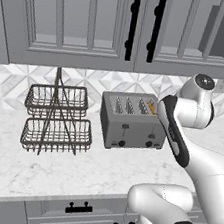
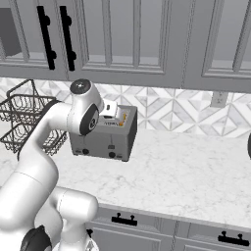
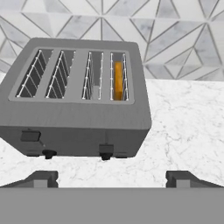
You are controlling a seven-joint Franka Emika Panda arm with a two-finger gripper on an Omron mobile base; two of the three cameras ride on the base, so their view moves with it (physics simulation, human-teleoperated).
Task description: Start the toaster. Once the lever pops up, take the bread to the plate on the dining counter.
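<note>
The grey four-slot toaster stands on the marble worktop against the tiled wall, also seen as the toaster and the toaster. The bread sits upright, sunk in the rightmost slot. The lever on the front right is low, near the base, while its left twin tab sits higher. My gripper hangs open in front of and above the toaster, holding nothing. The plate and the dining counter are out of view.
A two-tier wire basket rack stands left of the toaster. Grey wall cabinets hang low over the worktop. Bare marble worktop stretches to the toaster's right, with a wall outlet above it.
</note>
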